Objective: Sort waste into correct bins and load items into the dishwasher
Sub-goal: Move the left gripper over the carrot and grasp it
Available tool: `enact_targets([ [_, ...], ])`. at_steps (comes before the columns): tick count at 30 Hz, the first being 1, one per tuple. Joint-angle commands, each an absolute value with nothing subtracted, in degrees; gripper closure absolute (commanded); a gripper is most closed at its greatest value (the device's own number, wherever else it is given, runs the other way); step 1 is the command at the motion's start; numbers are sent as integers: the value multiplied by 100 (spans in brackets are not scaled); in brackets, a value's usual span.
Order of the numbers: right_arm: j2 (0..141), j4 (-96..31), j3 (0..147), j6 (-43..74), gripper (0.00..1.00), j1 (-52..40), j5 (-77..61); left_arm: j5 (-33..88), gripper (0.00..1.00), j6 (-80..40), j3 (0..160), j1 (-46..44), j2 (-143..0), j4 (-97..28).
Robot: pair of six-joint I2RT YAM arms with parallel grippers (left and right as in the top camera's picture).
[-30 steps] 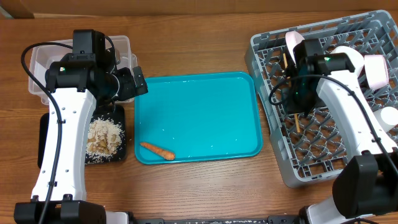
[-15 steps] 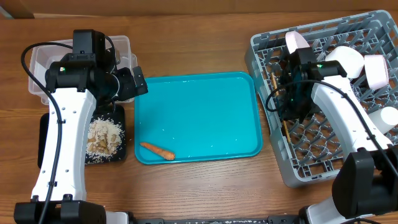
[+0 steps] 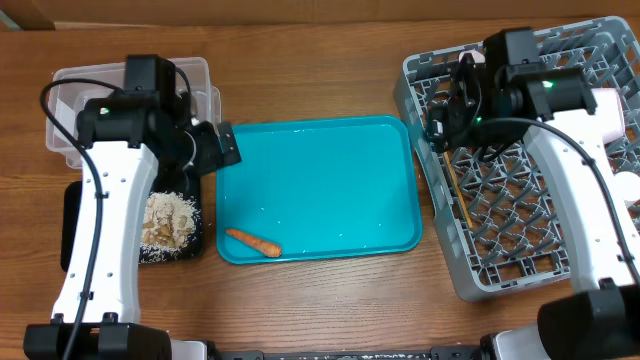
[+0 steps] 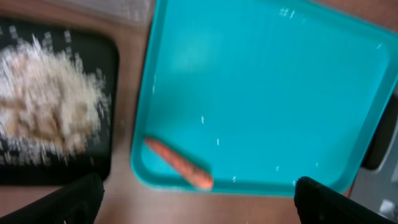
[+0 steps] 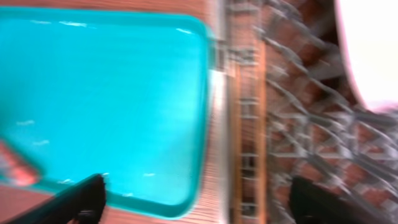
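Note:
A small orange carrot piece (image 3: 252, 241) (image 4: 179, 163) lies near the front left corner of the teal tray (image 3: 330, 160). Beige food scraps (image 3: 168, 220) (image 4: 43, 106) fill the shallow black tray (image 3: 72, 225). The clear tub (image 3: 70, 100) stands behind it. My left gripper (image 3: 222, 147) (image 4: 199, 205) hangs open over the teal tray's left edge, holding nothing. The wooden chopsticks (image 3: 458, 190) (image 5: 239, 124) lie in the left side of the grey dish rack (image 3: 520, 250). My right gripper (image 3: 442, 115) (image 5: 199, 202) is open above the rack's left rim, apart from the chopsticks.
White dishes (image 3: 607, 112) (image 5: 370, 50) stand in the rack's far right part. The teal tray (image 5: 106, 93) sits between the black tray and the rack. Bare wooden table runs along the front edge.
My right gripper has opened and let go of the chopsticks, which now lie in the rack; it has risen toward the rack's back left. The left arm has shifted slightly toward the teal tray.

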State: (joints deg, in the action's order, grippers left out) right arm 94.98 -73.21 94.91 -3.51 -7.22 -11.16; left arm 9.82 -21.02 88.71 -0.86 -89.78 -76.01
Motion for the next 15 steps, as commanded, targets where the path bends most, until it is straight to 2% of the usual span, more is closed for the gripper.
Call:
enact_targets([
  [1, 9400, -7334, 9533, -344, 0, -744, -2141, 899, 0, -2923, 8667, -333, -8971, -7811],
  [9, 9404, -7343, 9483, -340, 0, -744, -2150, 884, 0, -4141, 7247, -1144, -8971, -7443],
  [15, 9404, -7382, 9483, -340, 0, -744, -2152, 886, 0, -4797, 6296, -1358, -8971, -6825],
])
